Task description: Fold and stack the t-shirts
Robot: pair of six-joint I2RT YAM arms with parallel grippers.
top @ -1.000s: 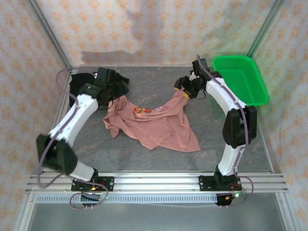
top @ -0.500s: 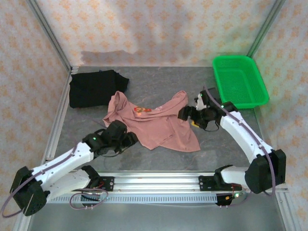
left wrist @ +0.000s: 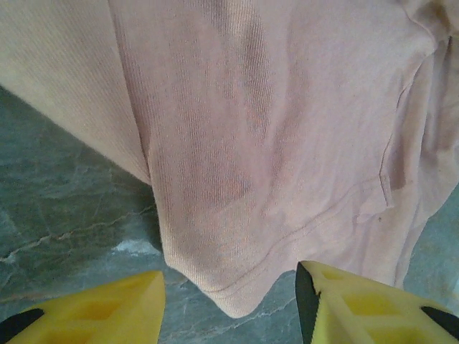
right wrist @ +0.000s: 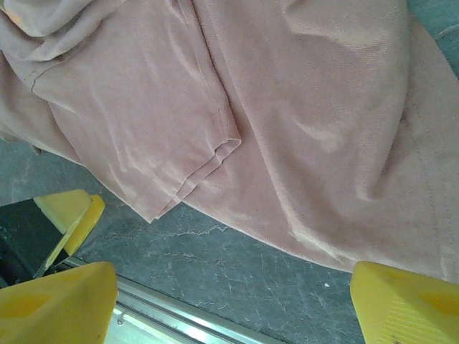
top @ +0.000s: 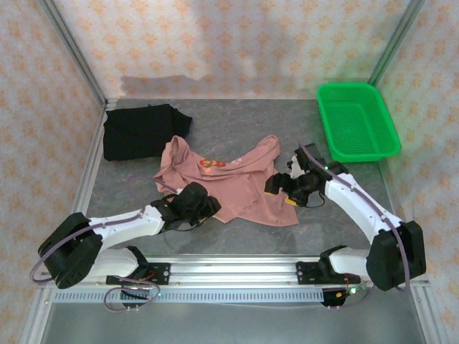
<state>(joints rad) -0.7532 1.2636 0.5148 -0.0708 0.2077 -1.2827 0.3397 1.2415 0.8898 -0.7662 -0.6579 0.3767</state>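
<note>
Early going: pink shirt (top: 237,192) sprawls unfolded mid-frame, black shirt (top: 143,131) sits apart upper left, nothing stacked yet. At the pink hem, left gripper (left wrist: 229,304) and right gripper (right wrist: 233,301) hover, fingers spread, empty.

Soft, even light falls from above; the table (top: 237,122) looks matte and evenly bright, its shadows faint. Close up, the pink t-shirt (left wrist: 272,143) weave is sharp, with a thin dark shadow under its hem, while the yellow fingers (left wrist: 93,312) of the left tool (left wrist: 229,308) look slightly soft.
</note>
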